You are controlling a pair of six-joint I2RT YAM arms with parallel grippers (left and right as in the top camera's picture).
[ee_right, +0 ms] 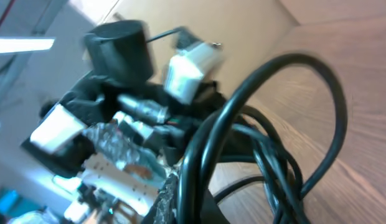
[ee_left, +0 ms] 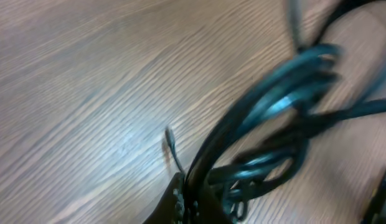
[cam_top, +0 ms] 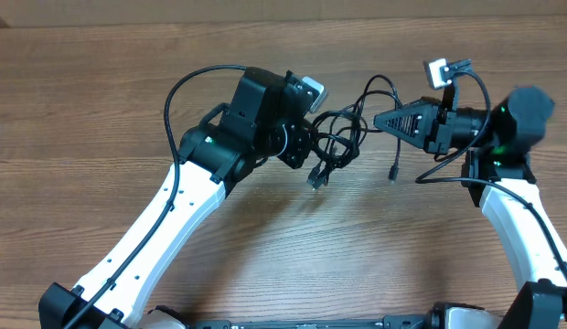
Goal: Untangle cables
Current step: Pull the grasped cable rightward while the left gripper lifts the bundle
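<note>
A tangle of thin black cables (cam_top: 343,132) hangs between my two grippers above the wooden table. My left gripper (cam_top: 306,144) is shut on the left side of the bundle; its wrist view shows the cable loops (ee_left: 268,112) running out from between its fingers (ee_left: 190,199). My right gripper (cam_top: 379,119) is shut on the right side of the bundle; its wrist view shows several cable strands (ee_right: 243,124) passing through its jaws (ee_right: 190,193). Loose plug ends hang down from the bundle (cam_top: 316,178) and at the right (cam_top: 393,170).
The wooden table (cam_top: 101,110) lies under both arms. The left arm's wrist and camera (ee_right: 124,106) fill the far side of the right wrist view. A thicker arm wire (cam_top: 174,100) loops out from the left arm.
</note>
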